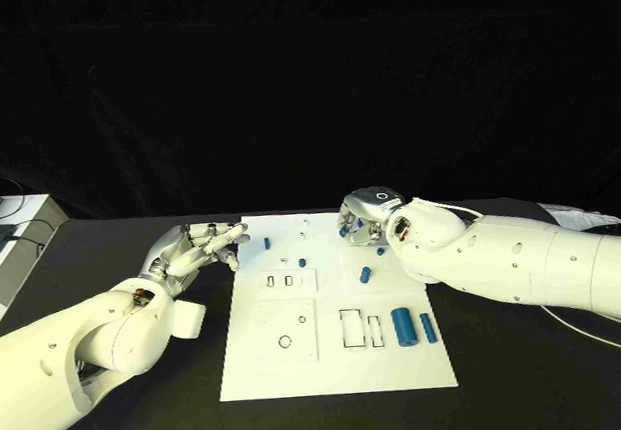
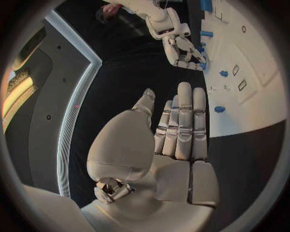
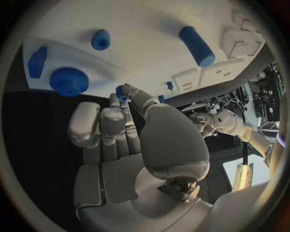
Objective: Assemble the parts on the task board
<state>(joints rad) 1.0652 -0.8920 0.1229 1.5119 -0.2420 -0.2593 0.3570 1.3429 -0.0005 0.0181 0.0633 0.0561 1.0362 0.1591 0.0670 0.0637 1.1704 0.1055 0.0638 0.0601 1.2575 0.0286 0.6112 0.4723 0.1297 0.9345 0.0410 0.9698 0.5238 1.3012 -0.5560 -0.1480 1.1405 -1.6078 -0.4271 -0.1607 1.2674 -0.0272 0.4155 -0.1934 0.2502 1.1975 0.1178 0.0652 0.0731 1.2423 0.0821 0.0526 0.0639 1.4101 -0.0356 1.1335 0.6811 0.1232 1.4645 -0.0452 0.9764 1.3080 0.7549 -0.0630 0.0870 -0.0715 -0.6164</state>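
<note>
Your left hand (image 1: pixel 194 249) hovers over the black surface (image 1: pixel 137 389) just off the task board's (image 1: pixel 273 373) left edge, near its far left corner. Its fingers (image 2: pixel 184 121) lie nearly straight and side by side, thumb apart, and they hold nothing.

Your right hand (image 1: pixel 369 218) is over the board's far right corner. In the right wrist view its fingers (image 3: pixel 103 128) are curled in toward the palm, and a small blue part (image 3: pixel 120 92) sits at the tips of thumb and finger; you cannot tell for sure whether it is pinched or just beyond them.

On the board, a blue gear (image 3: pixel 69 81) and a short blue peg (image 3: pixel 100 39) stand near that far right corner, with a blue cylinder (image 3: pixel 196 46) lying further in. In the head view, a thick blue cylinder (image 1: pixel 401 319) and a thinner blue pin (image 1: pixel 428 327) lie side by side by the right edge, beside two rectangular slots (image 1: pixel 352 328). A small blue peg (image 1: pixel 267 243) stands near the far left corner, close to your left fingertips. A round hole (image 1: pixel 284 341) sits toward the near left part of the board.
</note>
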